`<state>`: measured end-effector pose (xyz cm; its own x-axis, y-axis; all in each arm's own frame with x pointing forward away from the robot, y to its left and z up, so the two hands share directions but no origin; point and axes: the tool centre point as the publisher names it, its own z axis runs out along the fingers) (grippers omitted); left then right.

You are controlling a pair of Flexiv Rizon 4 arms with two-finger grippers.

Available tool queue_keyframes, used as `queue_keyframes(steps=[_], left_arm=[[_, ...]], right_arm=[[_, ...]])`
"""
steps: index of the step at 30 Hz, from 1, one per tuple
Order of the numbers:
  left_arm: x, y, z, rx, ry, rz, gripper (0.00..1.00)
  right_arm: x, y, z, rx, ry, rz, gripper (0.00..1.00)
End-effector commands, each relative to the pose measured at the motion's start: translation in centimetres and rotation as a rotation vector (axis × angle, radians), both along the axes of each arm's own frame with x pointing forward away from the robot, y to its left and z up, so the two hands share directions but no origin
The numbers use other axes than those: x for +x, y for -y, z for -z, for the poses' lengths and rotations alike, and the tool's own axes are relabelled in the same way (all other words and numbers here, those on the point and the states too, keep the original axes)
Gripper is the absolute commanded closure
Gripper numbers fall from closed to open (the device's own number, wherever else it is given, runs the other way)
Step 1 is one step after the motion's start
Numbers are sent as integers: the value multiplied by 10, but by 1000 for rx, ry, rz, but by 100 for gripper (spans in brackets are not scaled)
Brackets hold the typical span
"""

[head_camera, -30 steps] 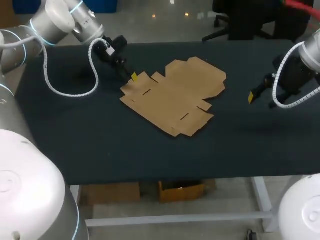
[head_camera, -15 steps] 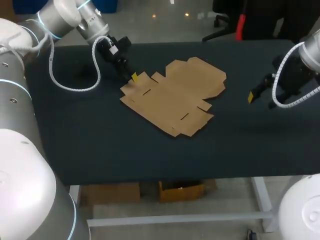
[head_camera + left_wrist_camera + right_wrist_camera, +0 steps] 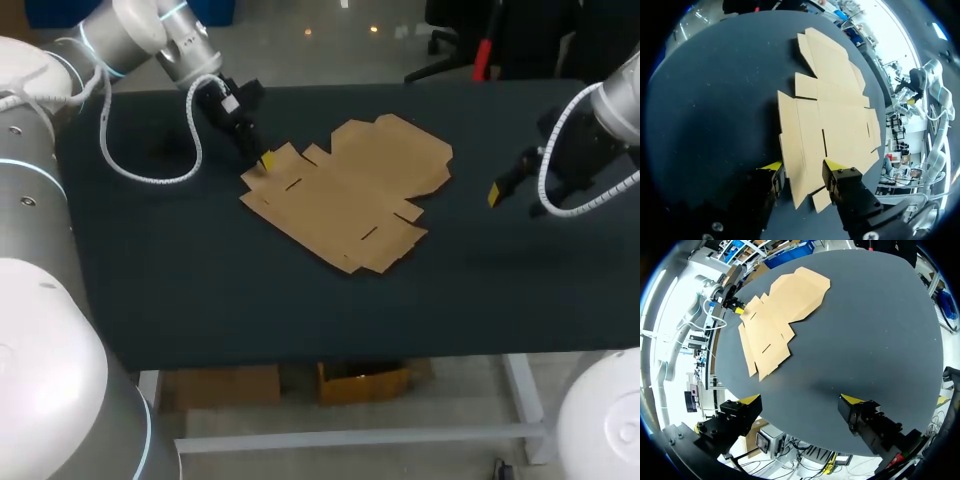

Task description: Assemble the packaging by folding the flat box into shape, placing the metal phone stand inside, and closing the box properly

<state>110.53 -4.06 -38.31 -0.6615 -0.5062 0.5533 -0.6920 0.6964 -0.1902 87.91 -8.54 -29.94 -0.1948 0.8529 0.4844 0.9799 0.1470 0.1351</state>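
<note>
The flat brown cardboard box [image 3: 345,195] lies unfolded on the black table, in the middle and a little to the back. My left gripper [image 3: 265,160] is down at its back left corner. In the left wrist view that gripper [image 3: 802,170] straddles the corner flap of the box [image 3: 832,115], one yellow tip just off the cardboard's edge and the other over the flap, with a gap still showing between them. My right gripper [image 3: 505,190] hovers wide open to the right of the box, holding nothing [image 3: 800,402]. No metal phone stand is visible in any view.
The black table top [image 3: 200,280] stretches bare around the box, with wide room at the front and at the right. A white cable [image 3: 140,180] from my left arm loops over the table's back left part.
The left gripper's fingers have drawn closer together around the box's corner flap and dropped slightly. The right gripper has shifted a little to the left. The box has not moved.
</note>
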Motion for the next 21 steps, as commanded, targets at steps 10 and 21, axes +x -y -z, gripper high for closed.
queue_keyframes(steps=[10, 21], left_arm=[[6, 0, 8, -27, -97, 10, 100], [-16, -5, -5, -38, -9, -120, 100]], right_arm=[[1, 1, 4, 10, -8, -4, 0], [1, 1, 4, 10, -8, -4, 0]])
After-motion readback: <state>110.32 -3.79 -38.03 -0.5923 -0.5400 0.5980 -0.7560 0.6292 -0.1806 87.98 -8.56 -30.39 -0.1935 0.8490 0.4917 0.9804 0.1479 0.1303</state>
